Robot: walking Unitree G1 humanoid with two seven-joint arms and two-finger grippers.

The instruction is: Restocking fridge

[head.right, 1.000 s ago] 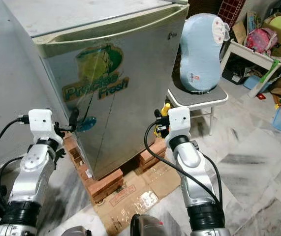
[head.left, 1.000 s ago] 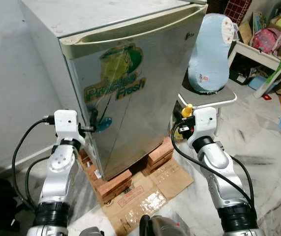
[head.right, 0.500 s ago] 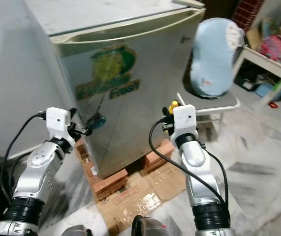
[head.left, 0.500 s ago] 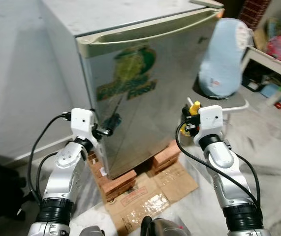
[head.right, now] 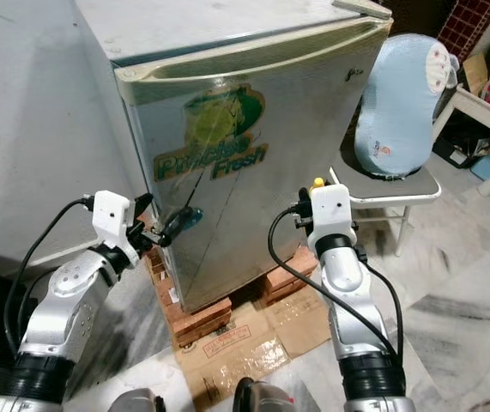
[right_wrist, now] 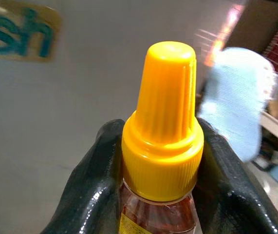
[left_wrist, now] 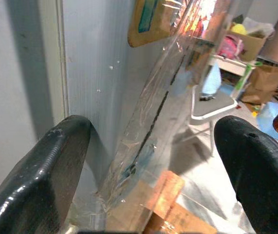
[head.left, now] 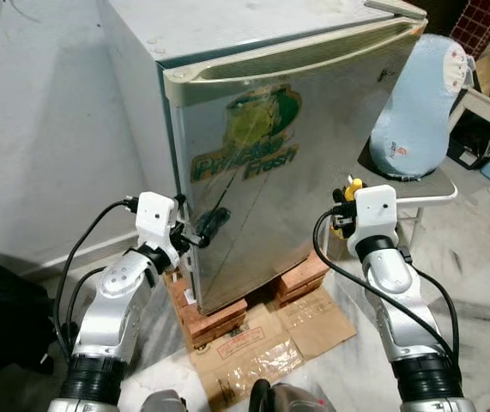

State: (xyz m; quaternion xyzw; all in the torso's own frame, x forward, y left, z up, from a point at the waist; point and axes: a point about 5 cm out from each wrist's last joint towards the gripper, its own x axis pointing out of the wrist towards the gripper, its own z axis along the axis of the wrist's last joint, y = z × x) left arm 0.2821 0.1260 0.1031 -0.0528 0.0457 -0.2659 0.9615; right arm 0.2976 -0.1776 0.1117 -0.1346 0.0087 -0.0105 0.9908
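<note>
A: What could go wrong from here?

B: The fridge [head.left: 253,146] is shut, and I judge the door must be pulled open one-armed. My left pincer [head.left: 200,233] sits at the door's left edge, low down, where a loose plastic film [left_wrist: 153,122] covers the steel. If the fingers catch film rather than the door edge, they may slip or tear it. The fridge also stands on bricks [head.left: 219,311] over cardboard [head.left: 266,335], so a hard tug could rock it.

A: And the other arm?

B: The right pincer [right_wrist: 160,161] holds a bottle [right_wrist: 159,146] with a yellow cap, upright, in front of the door's right side, near the chair [head.right: 395,189] carrying a blue cushion [head.right: 399,107]. A swinging door or a turn could knock it against either.

A: State of each pincer?

B: Left: spread wide, fingers [left_wrist: 41,170] straddling the door edge, gripping nothing. Right: closed snugly around the bottle's neck just under the cap.
</note>
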